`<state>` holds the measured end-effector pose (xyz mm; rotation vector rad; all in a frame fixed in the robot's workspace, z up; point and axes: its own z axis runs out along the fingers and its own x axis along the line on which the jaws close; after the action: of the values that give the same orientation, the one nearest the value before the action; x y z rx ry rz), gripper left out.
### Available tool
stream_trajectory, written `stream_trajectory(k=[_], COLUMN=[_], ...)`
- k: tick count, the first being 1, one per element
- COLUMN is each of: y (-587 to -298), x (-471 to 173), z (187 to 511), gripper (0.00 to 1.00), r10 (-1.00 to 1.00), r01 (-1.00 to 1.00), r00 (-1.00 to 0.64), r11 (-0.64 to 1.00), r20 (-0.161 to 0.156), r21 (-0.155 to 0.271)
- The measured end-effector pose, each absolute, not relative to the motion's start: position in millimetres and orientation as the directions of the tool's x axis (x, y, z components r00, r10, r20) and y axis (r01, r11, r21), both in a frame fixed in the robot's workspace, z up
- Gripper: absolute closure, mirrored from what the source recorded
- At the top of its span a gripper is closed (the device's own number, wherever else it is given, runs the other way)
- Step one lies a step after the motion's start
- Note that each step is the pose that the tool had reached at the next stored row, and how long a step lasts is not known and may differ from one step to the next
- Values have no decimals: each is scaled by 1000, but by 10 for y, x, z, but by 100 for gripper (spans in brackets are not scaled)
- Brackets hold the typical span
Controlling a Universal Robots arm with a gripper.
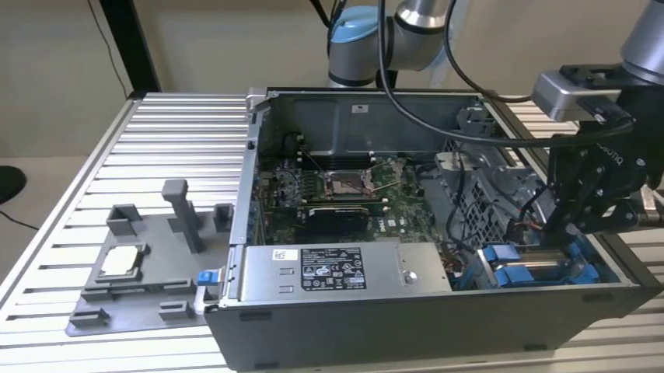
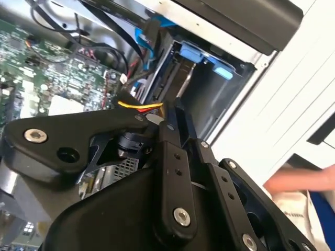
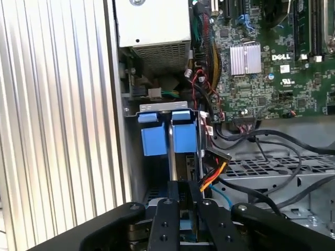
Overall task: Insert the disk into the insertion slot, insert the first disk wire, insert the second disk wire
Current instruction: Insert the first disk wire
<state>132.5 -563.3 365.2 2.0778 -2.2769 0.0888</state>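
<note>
Gripper hangs over the insertion slot at the lower right of the exterior view; I cannot tell if it pinches anything. The disk sits inside the slot, near yellow and red wires.

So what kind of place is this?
Probably a robot lab or workshop: a robot arm reaches into an open computer case on a ribbed metal workbench, with a grey parts holder beside it.
</note>
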Motion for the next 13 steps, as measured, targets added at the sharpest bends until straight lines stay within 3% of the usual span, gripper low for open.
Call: stream_trajectory(k=[13], y=[-5529], x=[1369], z=[3613], gripper=[100], r10=[-992], r01=[-996], r00=[-91], r11=[91], r20=[87], r21=[-4])
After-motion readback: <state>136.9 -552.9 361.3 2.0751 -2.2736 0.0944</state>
